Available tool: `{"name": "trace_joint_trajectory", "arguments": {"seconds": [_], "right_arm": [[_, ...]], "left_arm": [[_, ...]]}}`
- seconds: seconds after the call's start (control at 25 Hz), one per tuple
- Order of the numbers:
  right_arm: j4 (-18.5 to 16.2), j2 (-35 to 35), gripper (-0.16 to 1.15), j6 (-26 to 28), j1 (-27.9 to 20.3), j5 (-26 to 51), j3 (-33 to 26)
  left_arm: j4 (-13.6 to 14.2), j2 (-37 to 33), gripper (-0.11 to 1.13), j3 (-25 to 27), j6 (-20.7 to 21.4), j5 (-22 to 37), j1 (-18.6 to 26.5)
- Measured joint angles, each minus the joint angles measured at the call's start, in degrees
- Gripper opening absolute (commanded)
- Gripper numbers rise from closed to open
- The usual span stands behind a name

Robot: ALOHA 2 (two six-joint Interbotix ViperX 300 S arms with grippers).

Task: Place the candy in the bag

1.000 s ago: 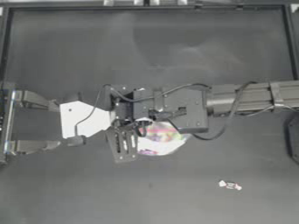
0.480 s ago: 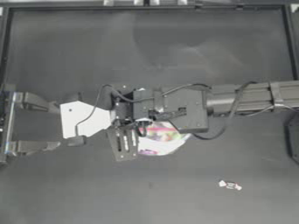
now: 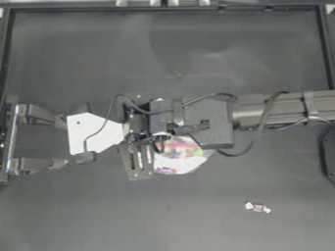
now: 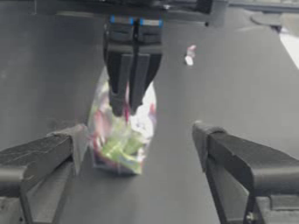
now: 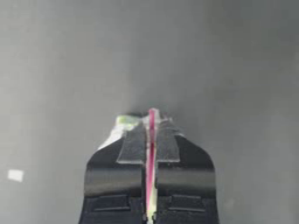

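The bag [image 3: 182, 156], clear with colourful sweets inside, hangs at the table's middle from my right gripper [image 3: 159, 145]. That gripper is shut on the bag's pink seal strip [image 5: 152, 116], which runs up between its two fingers. My left gripper [image 3: 138, 160] is open right beside the bag. In the left wrist view its jaws stand wide on either side of the bag's [image 4: 119, 140] lower end, with one jaw at the plastic's edge. The right gripper [image 4: 130, 103] comes down onto the bag there. The candy [image 3: 257, 207], tiny and white-wrapped, lies alone on the table toward the front right, also visible beyond the bag [image 4: 189, 54].
The right arm [image 3: 281, 110] stretches across from the right side. The right arm's white plate [image 3: 91, 132] sits left of the middle. A raised frame [image 3: 163, 7] borders the table's far edge. A dark object [image 3: 329, 154] stands at the right edge.
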Motion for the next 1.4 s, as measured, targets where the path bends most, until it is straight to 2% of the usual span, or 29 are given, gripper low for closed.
{"name": "trace_joint_trajectory", "arguments": {"seconds": [0.6, 0.92, 1.4], "right_arm": [[0.00, -4.04, 0.06, 0.70, 0.53, -2.29, 4.13], [-0.09, -6.24, 0.06, 1.05, 0.53, -5.01, 8.00], [-0.09, -8.26, 0.06, 1.23, 0.62, -9.05, 11.60]], "left_arm": [[-0.70, 2.64, 1.01, 0.09, 0.00, -1.49, 0.09], [-1.05, 10.11, 1.01, -0.18, 0.00, -5.45, 0.00], [-1.85, 22.41, 0.99, -3.60, 0.00, -13.80, 0.09]]}}
